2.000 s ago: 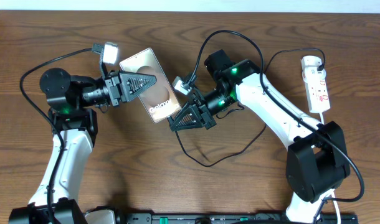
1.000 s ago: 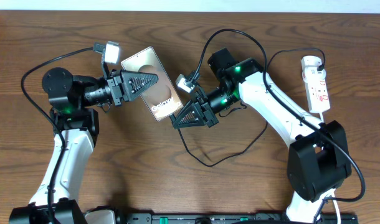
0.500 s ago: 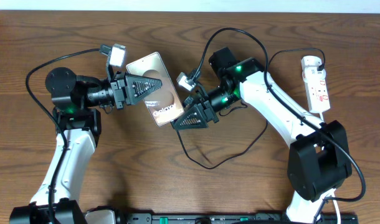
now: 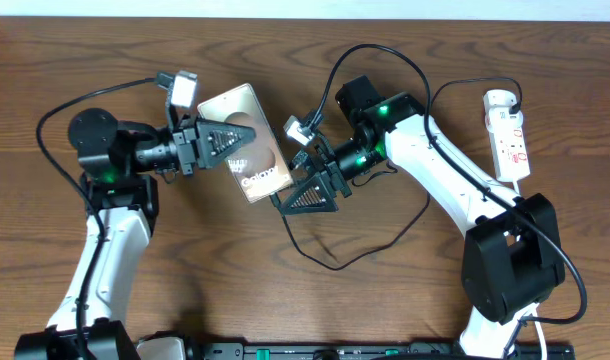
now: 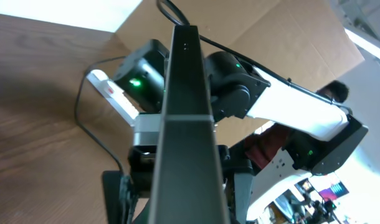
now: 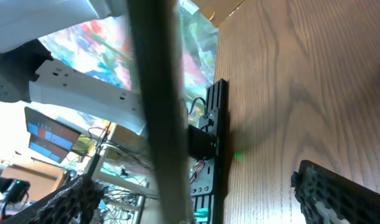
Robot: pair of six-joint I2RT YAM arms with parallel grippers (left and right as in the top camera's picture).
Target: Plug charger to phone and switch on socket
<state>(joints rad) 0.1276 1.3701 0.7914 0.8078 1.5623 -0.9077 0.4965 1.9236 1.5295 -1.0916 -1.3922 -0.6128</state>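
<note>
Seen from overhead, the left end effector (image 4: 228, 137) stays clenched on the flat tan-brown rectangular phone (image 4: 265, 165) with white lettering, holding it off the brown wooden table (image 4: 185, 270). Compared with half a second ago, the phone has drawn back slightly toward the left arm. The right end effector (image 4: 303, 198) has hardly moved and sits just beside the phone's lettered corner, on its near side. The long thin black charger cable (image 4: 330, 264) loops across the table from under that end effector, and its plug tip cannot be made out. The white elongated power strip (image 4: 509, 135) with red marks lies well apart from the phone, beyond the right arm. In the left wrist view the phone (image 5: 185, 112) runs edge-on down the middle, with the right arm's white link (image 5: 289, 106) close behind it, so the two arms face each other across the phone. In the right wrist view the black ribbed fingers (image 6: 342, 193) stand wide apart, released. Only a blurred dark bar (image 6: 154, 106) stands between them, touching neither; whether it is the phone's edge I cannot tell. The opened fingers look like letting go after insertion, so the plug appears already seated and the power strip's switch is still to come.
</note>
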